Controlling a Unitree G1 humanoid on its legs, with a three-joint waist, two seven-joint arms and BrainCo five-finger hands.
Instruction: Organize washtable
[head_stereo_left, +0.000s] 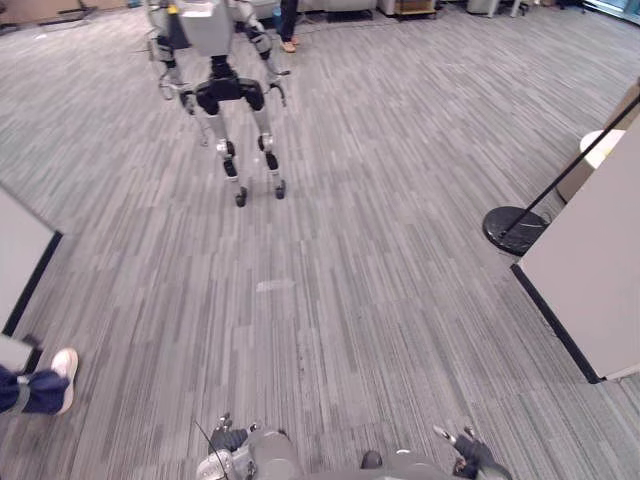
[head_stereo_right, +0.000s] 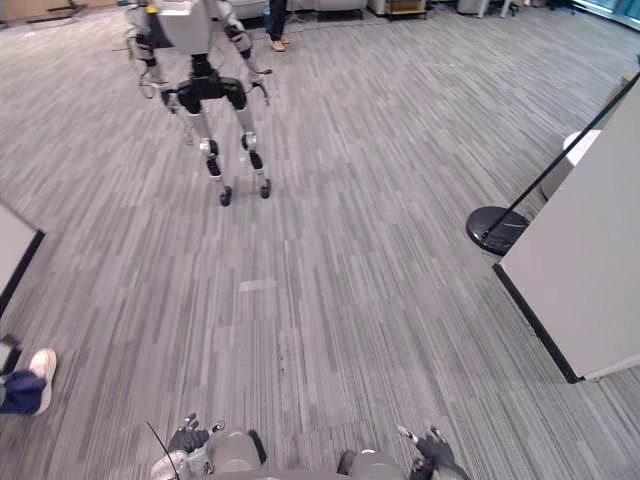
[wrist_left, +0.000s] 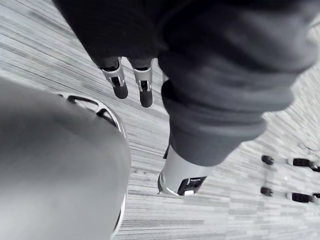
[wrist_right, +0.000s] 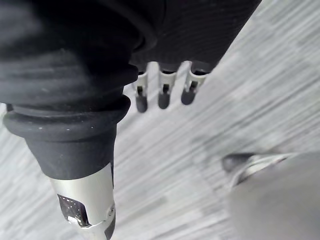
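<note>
Both hands hang low at the robot's sides above the floor (head_stereo_left: 330, 330), which is grey carpet in narrow stripes. The left hand (head_stereo_left: 228, 440) is relaxed: its fingers (wrist_left: 120, 85) point down nearly straight, the thumb (wrist_left: 182, 175) stands apart, and nothing lies between them. The right hand (head_stereo_left: 472, 452) is the same, with fingers (wrist_right: 163, 95) in a straight row, the thumb (wrist_right: 85, 210) off to one side, and the palm empty. Neither hand touches anything.

On the robot's left, near its feet, are a person's white shoe (head_stereo_left: 64, 375) and a dark blue trouser cuff (head_stereo_left: 28, 390), the shoe flat on the carpet. Just beyond them a pale panel with a black edge (head_stereo_left: 20, 250) runs out past the side of the view.

A small pale mark (head_stereo_left: 275, 286) lies on the carpet ahead, in open floor.

On the right stands a larger pale panel (head_stereo_left: 590, 270) with a black strip along its foot. Whether it belongs to a washtable cannot be told from here. Just past its far corner a round black stand base (head_stereo_left: 512, 228) sits on the carpet, with a thin black pole (head_stereo_left: 570, 170) slanting up from it. Beyond the pole is a pale rounded object (head_stereo_left: 600, 145), too cut off to name.

Farther out, to the left of centre, a second humanoid robot (head_stereo_left: 225, 90) stands upright on both feet, well apart from everything else. Behind it are a person's dark-trousered legs (head_stereo_left: 289, 20) in tan shoes.
</note>
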